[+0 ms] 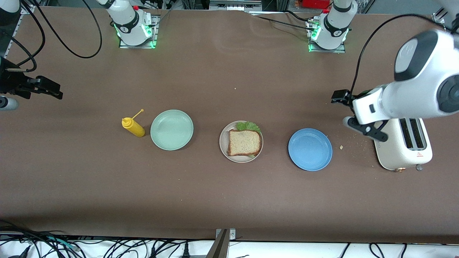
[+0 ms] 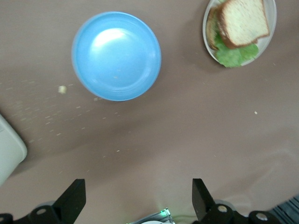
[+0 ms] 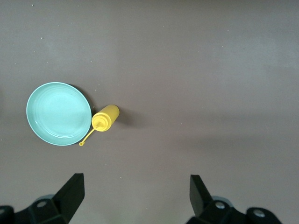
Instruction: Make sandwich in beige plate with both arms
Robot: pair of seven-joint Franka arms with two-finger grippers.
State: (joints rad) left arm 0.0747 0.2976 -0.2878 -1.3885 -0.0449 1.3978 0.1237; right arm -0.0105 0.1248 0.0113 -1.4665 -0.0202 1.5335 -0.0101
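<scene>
The beige plate (image 1: 223,142) lies mid-table with the sandwich on it. A top slice of brown bread (image 1: 245,142) covers a lettuce leaf (image 1: 248,126) that sticks out at one edge. The left wrist view shows the same plate (image 2: 273,21), bread (image 2: 244,21) and lettuce (image 2: 238,55). My left gripper (image 1: 353,113) hangs open and empty over the table beside the toaster, at the left arm's end. My right gripper (image 1: 53,89) hangs open and empty over the right arm's end. Both open grippers, left (image 2: 138,196) and right (image 3: 136,193), have only bare table between their fingers.
A blue plate (image 1: 310,149) lies between the beige plate and a cream toaster (image 1: 405,150), with crumbs (image 1: 341,147) beside it. A mint-green plate (image 1: 171,129) and a yellow squeeze bottle (image 1: 133,127) sit toward the right arm's end.
</scene>
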